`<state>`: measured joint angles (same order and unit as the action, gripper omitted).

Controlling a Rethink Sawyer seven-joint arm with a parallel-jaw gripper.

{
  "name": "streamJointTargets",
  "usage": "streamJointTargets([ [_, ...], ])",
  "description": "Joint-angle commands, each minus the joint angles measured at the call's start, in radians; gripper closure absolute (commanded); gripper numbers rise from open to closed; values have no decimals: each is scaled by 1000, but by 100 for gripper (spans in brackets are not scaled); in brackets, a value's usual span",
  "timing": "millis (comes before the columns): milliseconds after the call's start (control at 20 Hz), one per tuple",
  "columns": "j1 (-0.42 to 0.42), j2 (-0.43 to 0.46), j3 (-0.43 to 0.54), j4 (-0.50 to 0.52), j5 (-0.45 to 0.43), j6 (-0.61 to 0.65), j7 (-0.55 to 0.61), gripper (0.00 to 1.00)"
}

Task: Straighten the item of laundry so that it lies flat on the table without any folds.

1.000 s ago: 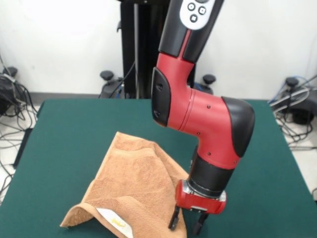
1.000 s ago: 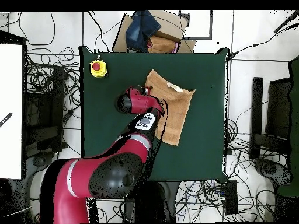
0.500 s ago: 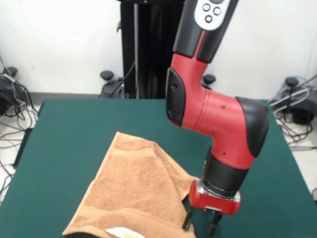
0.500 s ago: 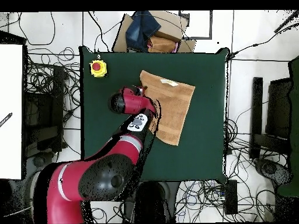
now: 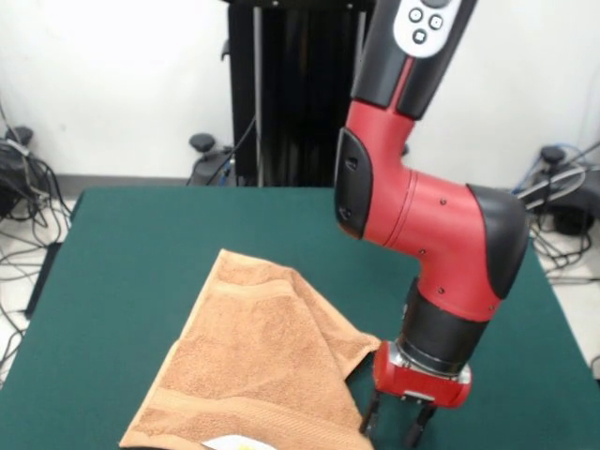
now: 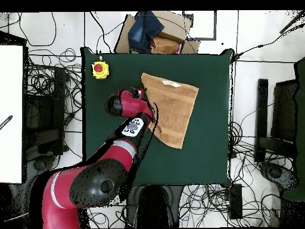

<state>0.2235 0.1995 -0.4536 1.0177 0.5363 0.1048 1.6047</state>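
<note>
1. Lying toward the camera-side part of the table (image 5: 141,244) in the front view: the towel (image 5: 253,366), tan-orange terry, spread for the most part but not yet flat; showing a raised fold ridge running from its far corner down toward the side corner nearest the arm; showing a woven band along the near edge and a sliver of white label (image 5: 230,442) at the bottom of the view.
2. Judging by the cloth: soft, light and limp, sagging and creasing wherever lifted; unlikely to slip on the felt-like top, more likely to drag and bunch; nothing fragile about it.
3. Judging the best hold: pinching a corner or a hem edge, most usefully the corner beside the fold ridge, then drawing outward and low to flatten the crease; gripping the middle probably only making new folds.
4. Hanging low just beside that side corner: the gripper (image 5: 397,427), fingers (image 5: 369,419) parted with an empty gap between them; grasping nothing; whether brushing the cloth edge or hanging clear of it, impossible to tell.
5. Looking from overhead: towel lying in the table's upper middle, arm crossing its left edge, gripper partly in view beside its upper left edge.
</note>
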Motion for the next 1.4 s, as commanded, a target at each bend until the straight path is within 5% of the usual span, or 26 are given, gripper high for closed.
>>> streamJointTargets([
  [50, 22, 57, 44, -5, 72, 89, 269, 0],
  [350, 36, 26, 13, 51, 82, 120, 273, 0],
  [650, -32, -277, 50, 346, -57, 218, 119, 0],
  [1150, -130, -555, 94, 397, -178, 538, -20, 0],
  [1400, -147, -599, 145, 486, -202, 454, 20, 0],
])
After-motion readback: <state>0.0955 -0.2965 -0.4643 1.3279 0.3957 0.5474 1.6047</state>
